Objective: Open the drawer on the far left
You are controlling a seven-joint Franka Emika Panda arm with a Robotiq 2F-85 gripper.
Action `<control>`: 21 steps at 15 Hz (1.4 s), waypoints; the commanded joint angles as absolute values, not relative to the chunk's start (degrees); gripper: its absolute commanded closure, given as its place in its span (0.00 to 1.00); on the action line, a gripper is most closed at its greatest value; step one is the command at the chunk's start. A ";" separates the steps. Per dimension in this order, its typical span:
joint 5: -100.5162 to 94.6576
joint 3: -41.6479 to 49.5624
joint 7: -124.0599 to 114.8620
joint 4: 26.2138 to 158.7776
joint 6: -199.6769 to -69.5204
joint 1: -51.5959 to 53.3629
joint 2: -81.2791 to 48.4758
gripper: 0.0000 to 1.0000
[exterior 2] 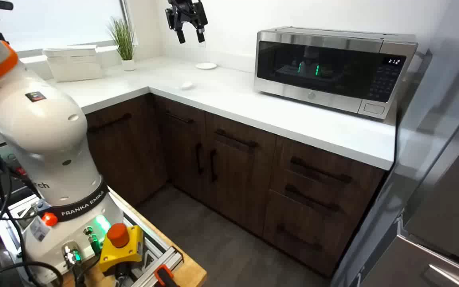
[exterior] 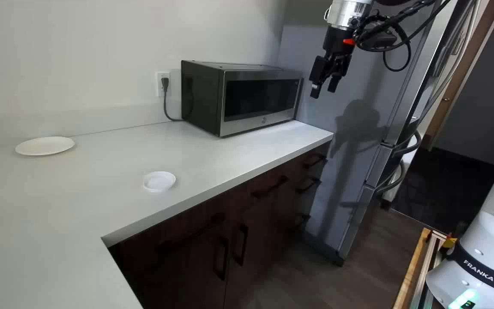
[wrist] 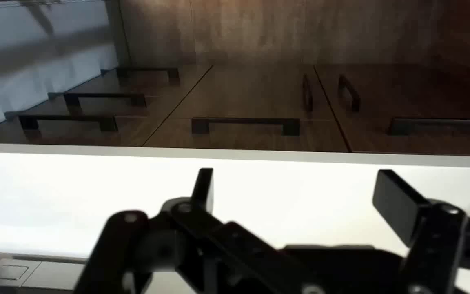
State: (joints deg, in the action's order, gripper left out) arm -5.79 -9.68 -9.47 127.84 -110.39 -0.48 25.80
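Note:
The drawer at the left end of the row is a wide, shallow dark brown front point(exterior 2: 177, 109) with a black bar handle, just under the counter. It is shut, so its pale interior is hidden. Its front also shows in an exterior view point(exterior: 187, 223) and at the right of the wrist view point(wrist: 455, 145). My gripper point(exterior: 324, 89) is open and empty, high above the counter and apart from every handle. It also shows in an exterior view point(exterior 2: 191, 39). In the wrist view the jaws point(wrist: 294, 173) stand wide apart over the white counter.
A microwave point(exterior 2: 313, 67) stands on the white counter point(exterior 2: 233, 99). A small white dish point(exterior: 159, 181) and a white plate point(exterior: 45, 146) lie there too. Other shut drawers point(exterior 2: 317, 187) and doors with bar handles fill the row. A steel fridge point(exterior: 315, 77) borders one end.

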 commanded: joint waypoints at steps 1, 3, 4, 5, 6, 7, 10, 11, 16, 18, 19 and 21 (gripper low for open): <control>-6.28 -8.74 -9.89 127.71 -110.22 0.69 25.67 0.00; -6.28 -8.74 -9.89 127.71 -110.22 0.69 25.67 0.00; -6.28 -8.74 -9.89 127.71 -110.22 0.69 25.67 0.00; -6.28 -8.74 -9.89 127.71 -110.22 0.69 25.67 0.00; -6.28 -8.74 -9.89 127.71 -110.22 0.69 25.67 0.00; -6.28 -8.74 -9.89 127.71 -110.22 0.69 25.67 0.00; -8.77 -9.94 -12.23 127.78 -109.30 -0.18 25.72 0.00; -12.61 -11.65 -17.13 128.17 -107.92 -1.83 25.93 0.00; -18.29 -15.28 -27.36 130.70 -96.72 -0.61 26.27 0.00; -19.65 -16.73 -23.36 131.66 -94.95 2.52 26.08 0.00; -19.79 -17.23 -21.76 131.88 -95.31 3.89 25.68 0.00; -20.54 -17.59 -18.46 133.72 -97.32 6.62 27.13 0.00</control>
